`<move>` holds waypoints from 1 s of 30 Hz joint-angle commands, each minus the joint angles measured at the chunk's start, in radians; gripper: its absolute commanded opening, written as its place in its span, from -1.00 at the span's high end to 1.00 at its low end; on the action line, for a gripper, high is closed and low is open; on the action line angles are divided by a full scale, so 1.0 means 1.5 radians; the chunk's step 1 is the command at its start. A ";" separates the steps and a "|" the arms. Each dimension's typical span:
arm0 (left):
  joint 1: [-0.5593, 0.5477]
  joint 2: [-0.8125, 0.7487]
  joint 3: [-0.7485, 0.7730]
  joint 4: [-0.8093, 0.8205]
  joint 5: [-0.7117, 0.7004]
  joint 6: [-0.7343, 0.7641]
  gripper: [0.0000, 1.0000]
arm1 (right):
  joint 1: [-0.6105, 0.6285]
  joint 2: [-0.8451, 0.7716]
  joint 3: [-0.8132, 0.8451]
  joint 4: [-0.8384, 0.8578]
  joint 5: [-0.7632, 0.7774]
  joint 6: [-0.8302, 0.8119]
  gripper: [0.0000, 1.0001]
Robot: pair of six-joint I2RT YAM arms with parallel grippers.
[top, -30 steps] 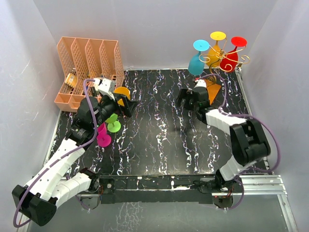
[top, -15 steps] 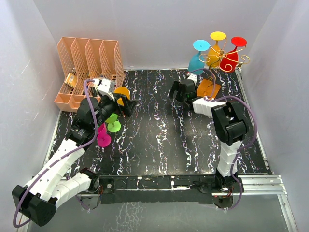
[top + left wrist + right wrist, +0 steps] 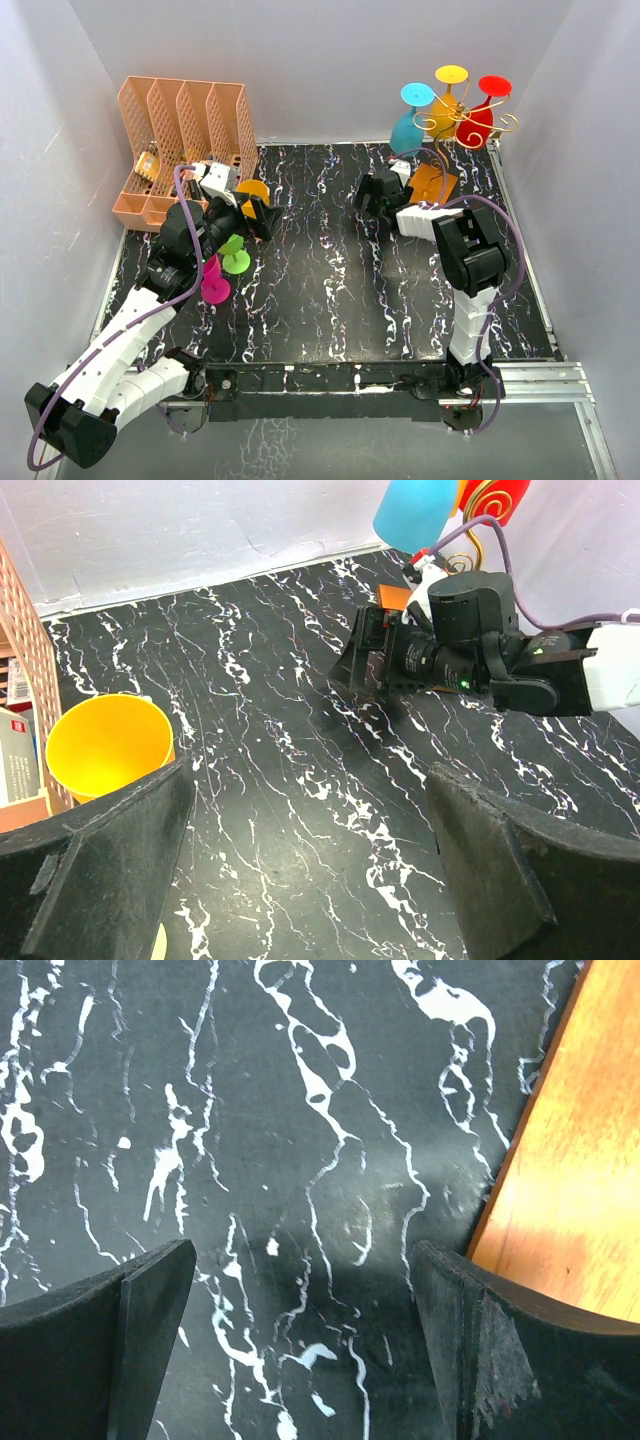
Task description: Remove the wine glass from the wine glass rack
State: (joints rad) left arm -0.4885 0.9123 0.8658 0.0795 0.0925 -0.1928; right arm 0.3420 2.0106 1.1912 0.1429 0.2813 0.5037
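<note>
My right arm stands folded at the elbow; my right gripper (image 3: 372, 193) sits low over the table (image 3: 330, 290), fingers spread wide, just beside the wine glass rack (image 3: 440, 185) at the far right, blue wine glass (image 3: 406, 132) hanging on it; my left gripper (image 3: 252, 215) gapes wide too.

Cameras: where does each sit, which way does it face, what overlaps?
Top external: above, behind the bases, looking down on the table; both arms show.
Left wrist: on the left gripper, facing across to the right gripper; own open fingers below.
Right wrist: close on tabletop and wine glass rack base; own open fingers below.
Shared: top and left wrist both show the blue wine glass.
</note>
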 commanded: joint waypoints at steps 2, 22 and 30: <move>-0.003 -0.019 -0.001 0.017 -0.006 0.011 -0.94 | -0.029 -0.052 -0.041 -0.006 0.057 0.017 -0.97; -0.004 0.006 -0.001 0.021 0.010 0.003 -0.94 | -0.140 -0.373 -0.251 -0.134 -0.134 -0.041 -0.97; -0.003 0.018 -0.001 0.020 0.013 0.000 -0.94 | -0.140 -0.605 -0.226 -0.293 -0.262 -0.003 -0.97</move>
State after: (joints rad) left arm -0.4885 0.9367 0.8658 0.0814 0.0940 -0.1932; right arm 0.1299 1.2518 0.8062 -0.1856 -0.0166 0.4732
